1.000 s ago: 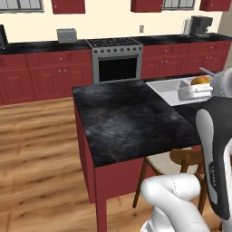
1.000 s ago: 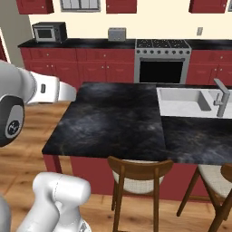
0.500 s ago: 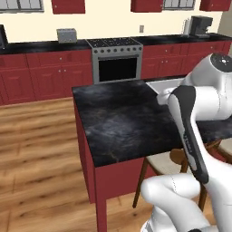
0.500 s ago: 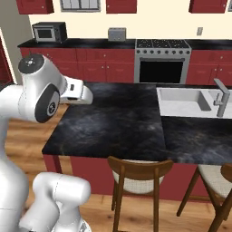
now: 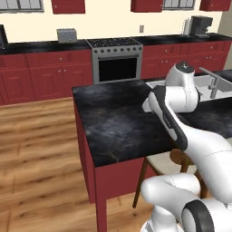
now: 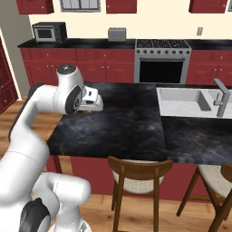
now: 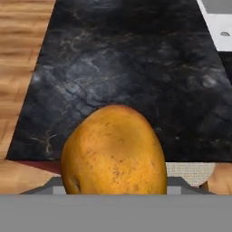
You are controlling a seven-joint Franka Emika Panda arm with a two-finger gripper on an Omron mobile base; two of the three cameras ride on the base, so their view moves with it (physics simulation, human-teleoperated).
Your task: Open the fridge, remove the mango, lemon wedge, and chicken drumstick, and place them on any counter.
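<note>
The mango (image 7: 113,152), a plump orange-yellow fruit with dark speckles, sits low in the hand view, and my gripper (image 6: 94,103) is shut on it; the fruit hides the fingertips. It hangs above the counter (image 7: 136,59), an island with a glossy black marbled top. In the right base view the hand is over the island's left part. In the left base view the gripper (image 5: 147,105) is over the counter (image 5: 113,122), just left of the sink. The fridge, the lemon wedge and the chicken drumstick are out of view.
A white sink (image 6: 181,102) with a tap (image 6: 220,97) takes the island's right part. Wooden chairs (image 6: 136,172) stand along its near side. Red cabinets, a stove (image 6: 163,63), a microwave (image 6: 49,31) and a toaster (image 6: 117,34) line the back wall.
The arm has swung in over the island's black top, carrying the mango with it. The base views have stayed still.
</note>
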